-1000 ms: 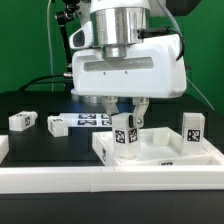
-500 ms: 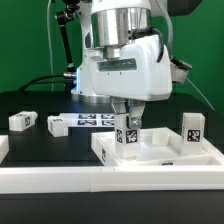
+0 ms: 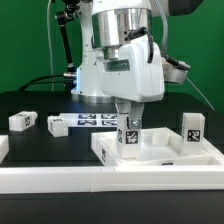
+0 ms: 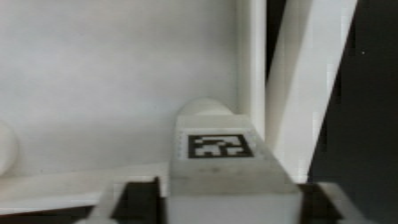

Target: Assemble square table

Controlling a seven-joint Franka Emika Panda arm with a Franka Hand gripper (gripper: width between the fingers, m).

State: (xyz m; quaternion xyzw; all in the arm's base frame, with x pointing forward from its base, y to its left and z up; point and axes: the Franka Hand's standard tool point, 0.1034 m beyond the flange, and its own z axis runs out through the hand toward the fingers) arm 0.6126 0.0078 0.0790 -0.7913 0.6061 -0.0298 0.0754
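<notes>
The white square table top (image 3: 160, 158) lies upside down like a tray at the front of the exterior view, its rim raised. My gripper (image 3: 128, 125) is opening around a white tagged leg (image 3: 127, 138) that stands upright inside the tray, at its left part. In the wrist view the leg (image 4: 219, 150) fills the gap between my fingers (image 4: 135, 200), over the tray floor (image 4: 89, 90). A second leg (image 3: 192, 130) stands upright at the tray's right side. Two more legs (image 3: 22, 120) (image 3: 57, 125) lie on the black table at the exterior view's left.
The marker board (image 3: 95, 121) lies flat behind the tray. A long white rail (image 3: 100, 190) runs across the black surface in front of the tray. A white rail end (image 3: 3, 148) shows at the far left.
My wrist has turned about the upright leg in the tray; the gripper body now faces a different way. The leg stays in about the same spot.
</notes>
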